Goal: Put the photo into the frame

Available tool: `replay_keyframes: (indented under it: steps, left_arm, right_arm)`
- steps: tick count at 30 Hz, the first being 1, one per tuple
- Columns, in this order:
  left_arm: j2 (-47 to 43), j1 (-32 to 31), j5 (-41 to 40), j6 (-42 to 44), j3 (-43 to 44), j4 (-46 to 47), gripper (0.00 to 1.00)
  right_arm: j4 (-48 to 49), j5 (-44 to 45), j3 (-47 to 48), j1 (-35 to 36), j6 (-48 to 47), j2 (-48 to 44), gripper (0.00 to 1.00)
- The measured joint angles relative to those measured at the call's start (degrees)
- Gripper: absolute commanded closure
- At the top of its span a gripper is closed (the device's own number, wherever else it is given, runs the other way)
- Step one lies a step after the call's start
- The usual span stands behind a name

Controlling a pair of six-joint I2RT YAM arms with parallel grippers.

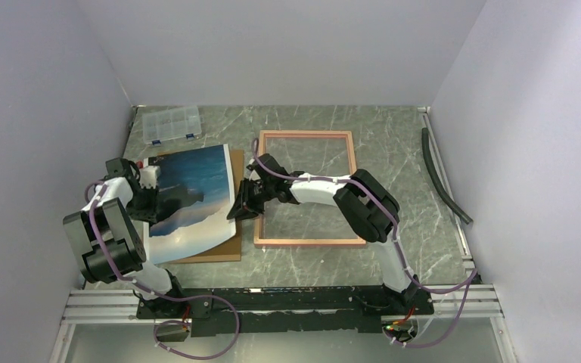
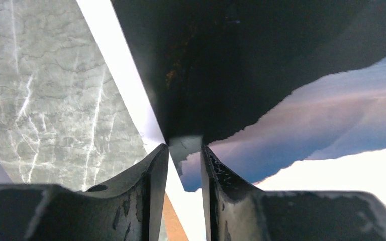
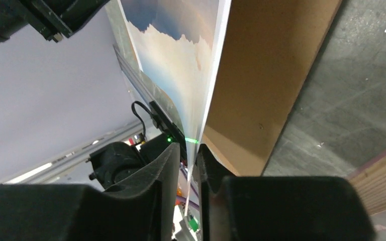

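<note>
Indoors, grey marbled table (image 1: 393, 151), pale walls (image 1: 272, 45), left pincer (image 2: 185, 148) open over the photo, right pincer (image 3: 191, 148) closing on its edge

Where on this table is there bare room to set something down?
Bare tabletop: right of the frame up to the black hose, and the near strip before the arm bases. Crowded: the left, where the left gripper and right gripper are at the photo over the backing board.

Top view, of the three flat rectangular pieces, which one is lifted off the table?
The photo, the sea print: it curls up between the left gripper and right gripper, the right one closing on an edge. The brown backing board and pink frame lie flat.
</note>
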Motion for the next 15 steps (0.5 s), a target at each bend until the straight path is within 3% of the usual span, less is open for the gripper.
replay_keyframes:
  steps: [5,11,15]
  left_arm:
    - [0.00,0.59,3.28,-0.42,3.98,-4.94,0.52]
    - [-0.07,1.86,7.30,-1.55,12.59,-12.07,0.47]
    - [-0.85,2.12,9.46,-1.92,17.55,-15.56,0.47]
  right_arm:
    - [-2.32,1.20,2.38,0.00,-2.64,0.00,0.99]
    - [-11.54,5.25,7.08,-0.20,-11.37,-1.20,1.00]
    - [-21.27,9.18,8.87,-1.88,-19.96,-7.37,1.00]
